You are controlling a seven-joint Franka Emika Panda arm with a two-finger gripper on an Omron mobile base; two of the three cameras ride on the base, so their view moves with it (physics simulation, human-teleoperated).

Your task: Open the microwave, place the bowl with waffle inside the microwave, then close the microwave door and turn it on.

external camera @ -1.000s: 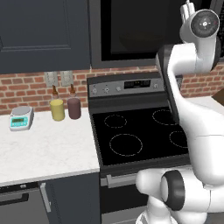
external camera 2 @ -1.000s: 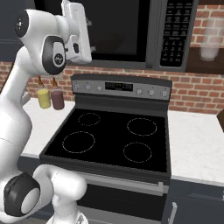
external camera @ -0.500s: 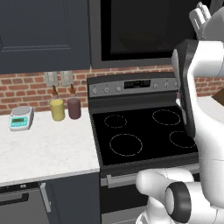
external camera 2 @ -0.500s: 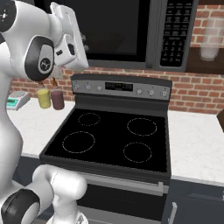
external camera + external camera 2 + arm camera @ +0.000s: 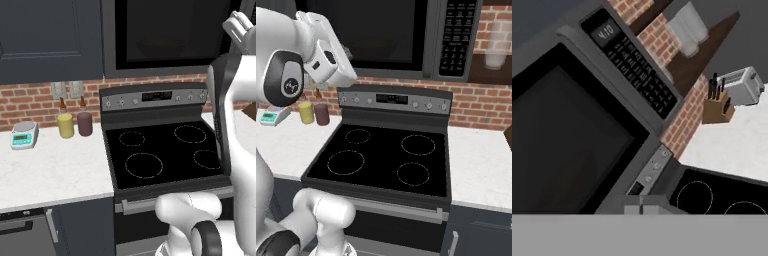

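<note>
Only from the hand: toaster (image 5: 743, 85) and knife block (image 5: 717, 107) beside microwave (image 5: 587, 125).

worktop (image 5: 55, 172): white, speckled | left of stove: scale (image 5: 24, 135), yellow jar (image 5: 65, 125), maroon jar (image 5: 84, 123) are placed | right part: toaster (image 5: 743, 85), knife block (image 5: 717, 107)

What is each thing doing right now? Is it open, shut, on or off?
Microwave door: shut.
Microwave panel: display lit.
Stove: burners dark, nothing on top.
Claw: shut, holding nothing, up by the microwave.
Yellow jar: upright on the counter.
Maroon jar: upright beside it.
Scale: nothing on it.
</note>
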